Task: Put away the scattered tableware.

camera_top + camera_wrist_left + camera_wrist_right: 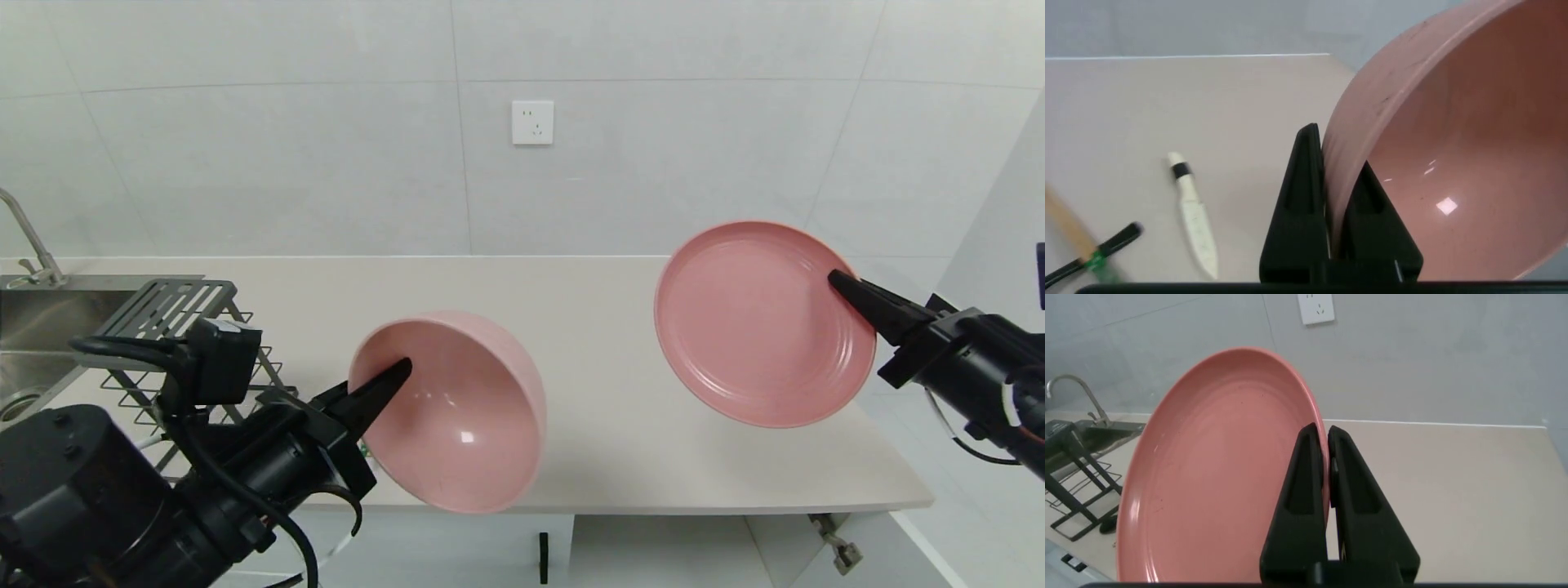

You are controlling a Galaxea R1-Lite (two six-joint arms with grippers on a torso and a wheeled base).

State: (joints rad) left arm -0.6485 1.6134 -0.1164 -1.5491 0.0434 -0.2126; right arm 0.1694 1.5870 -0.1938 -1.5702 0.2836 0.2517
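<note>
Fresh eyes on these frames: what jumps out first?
The left gripper clamps the rim of a pink bowl, tipped on its side, over the front edge of the counter. The right gripper pinches a pink plate by its rim, tilted, above the counter's right end. A dish rack stands by the sink at far left.

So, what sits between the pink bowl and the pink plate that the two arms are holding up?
Nothing. In the head view, the stretch of countertop between the bowl and the plate is bare.
</note>
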